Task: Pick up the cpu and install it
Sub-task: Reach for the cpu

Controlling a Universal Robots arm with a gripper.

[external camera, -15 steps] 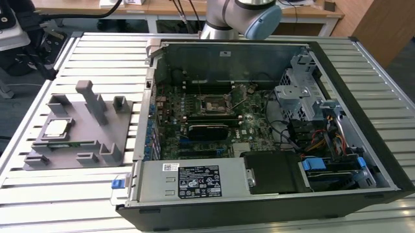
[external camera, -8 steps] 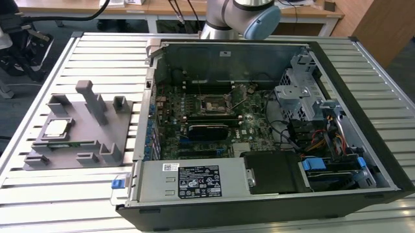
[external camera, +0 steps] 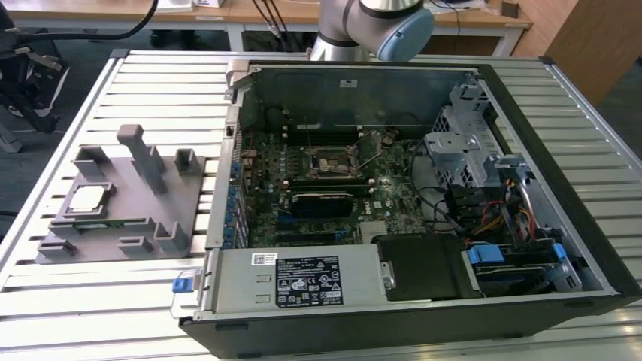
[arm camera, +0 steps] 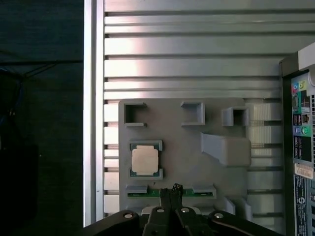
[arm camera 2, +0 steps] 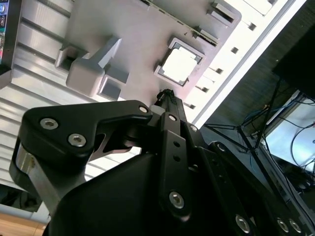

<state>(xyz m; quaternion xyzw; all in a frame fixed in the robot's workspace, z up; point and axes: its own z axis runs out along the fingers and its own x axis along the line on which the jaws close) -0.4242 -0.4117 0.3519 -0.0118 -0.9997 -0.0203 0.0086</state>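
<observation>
The cpu is a small square chip with a shiny pale top. It lies flat in a framed pocket of the grey fixture plate, on the exterior view's left. Both wrist views look down on the cpu from well above. My gripper hangs high over the plate's edge, off to one side of the chip and clear of it. Its black fingers meet at the tips, shut with nothing between them. The open computer case holds the motherboard with its square socket.
Grey blocks and a tall post rise from the fixture plate. A green strip sits in a slot beside the cpu pocket. The slatted metal table carries both plate and case. The arm's base stands behind the case.
</observation>
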